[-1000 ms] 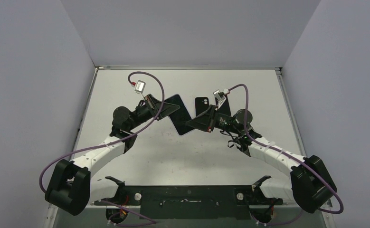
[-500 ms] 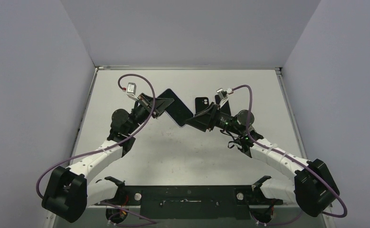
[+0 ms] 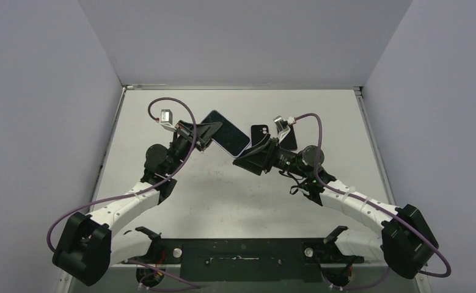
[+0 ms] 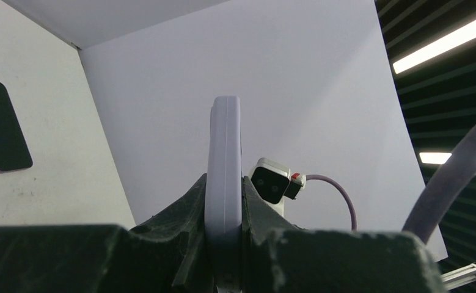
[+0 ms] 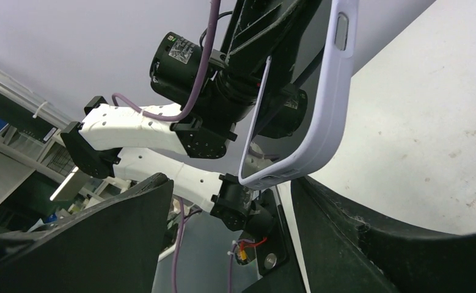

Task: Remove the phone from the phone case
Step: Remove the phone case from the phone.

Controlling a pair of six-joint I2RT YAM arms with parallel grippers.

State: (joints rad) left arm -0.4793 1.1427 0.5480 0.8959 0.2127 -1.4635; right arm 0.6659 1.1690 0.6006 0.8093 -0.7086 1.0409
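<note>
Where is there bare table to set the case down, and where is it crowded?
Bare: the near stretch of table ahead of the base bar, and the far-right strip by the wall. Crowded: far centre, where the left gripper holds the lavender phone case beside the open right gripper and a black phone.

The white table [image 3: 235, 201] is scuffed and speckled with small dark marks, and a thin metal rim [image 3: 241, 87] runs along its far edge. A plain pale grey left wall [image 3: 40, 122], back wall [image 3: 241, 36] and right wall [image 3: 437, 91] close it in (like a small booth). Beyond them, the left wrist view shows a dark slatted ceiling [image 4: 443, 91] with bright strip lights [image 4: 443, 38].
</note>
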